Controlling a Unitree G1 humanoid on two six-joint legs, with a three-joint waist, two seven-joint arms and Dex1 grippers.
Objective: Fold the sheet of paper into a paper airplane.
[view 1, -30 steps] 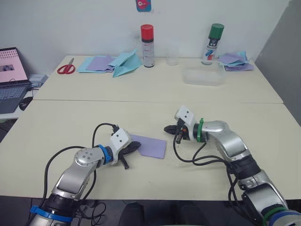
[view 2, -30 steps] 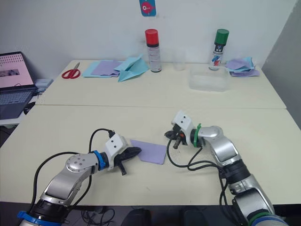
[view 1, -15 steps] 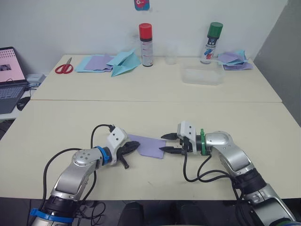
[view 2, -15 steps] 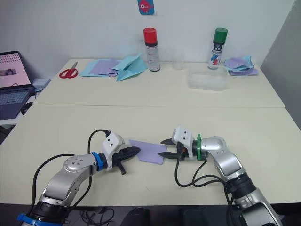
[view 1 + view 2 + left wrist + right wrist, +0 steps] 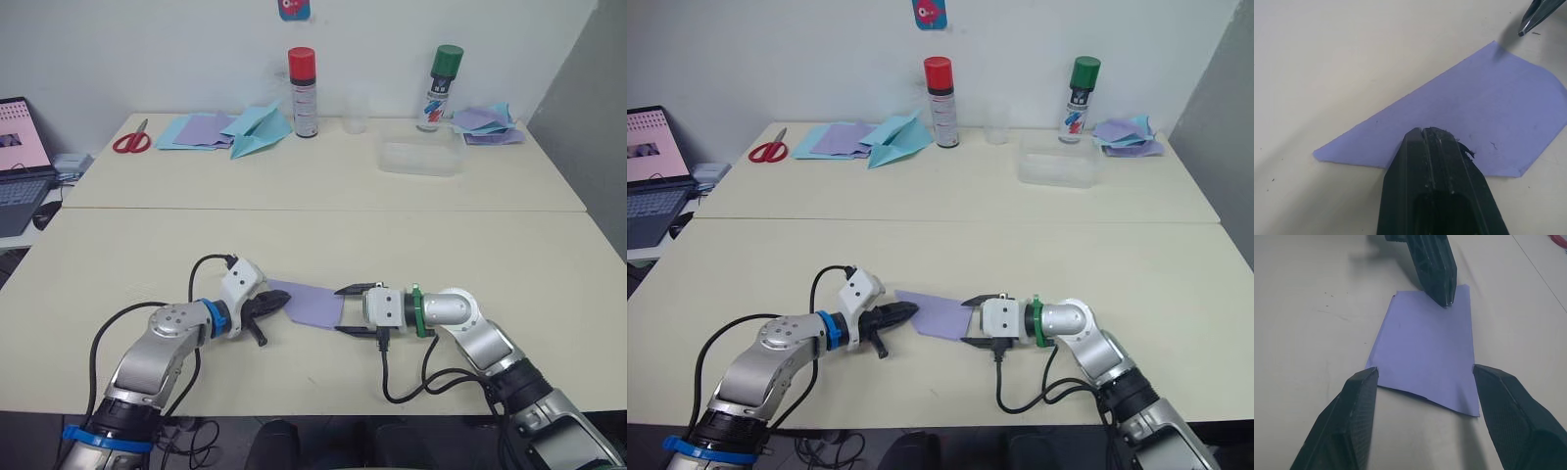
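The sheet of paper is a lavender rectangle lying flat on the near table, between my two grippers. My left gripper is shut, and its closed tips rest on the sheet's left edge, as the left wrist view shows close up. My right gripper is open at the sheet's right edge. One finger stands off each corner of that edge, with the paper lying between and beyond them. The right fingertips sit low at the table surface.
On the far table stand a red-capped spray can, a green-capped can, a clear cup and a clear plastic box. A light-blue paper airplane, paper piles, scissors and a laptop are at the left.
My right gripper has opened and moved toward the table's near edge, down to the sheet's right edge. The left gripper has stayed shut on the sheet's left edge.
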